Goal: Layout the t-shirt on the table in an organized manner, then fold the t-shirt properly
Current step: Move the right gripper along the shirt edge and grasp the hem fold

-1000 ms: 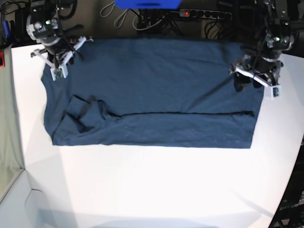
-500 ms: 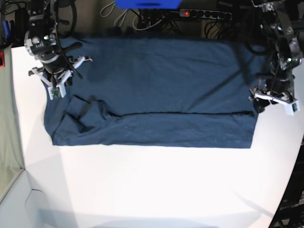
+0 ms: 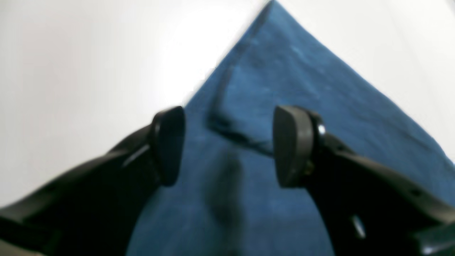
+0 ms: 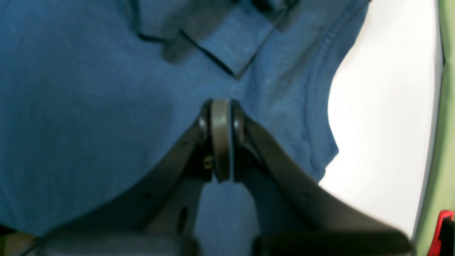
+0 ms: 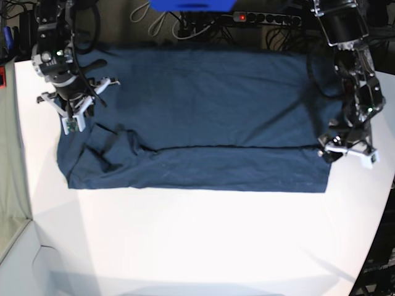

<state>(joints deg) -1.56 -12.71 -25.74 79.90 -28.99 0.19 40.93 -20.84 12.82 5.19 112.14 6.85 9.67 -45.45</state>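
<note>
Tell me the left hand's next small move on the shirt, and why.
Probably lower the left hand and close it on the t-shirt at the fold edge. Its fingers stand open over that edge near the shirt's corner by the white table, with nothing between them yet. The right hand is shut above the collar end.

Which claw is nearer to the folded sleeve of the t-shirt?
Right. The right claw hangs just above the t-shirt's folded sleeve; the left claw is at the opposite end, by the hem corner.
</note>
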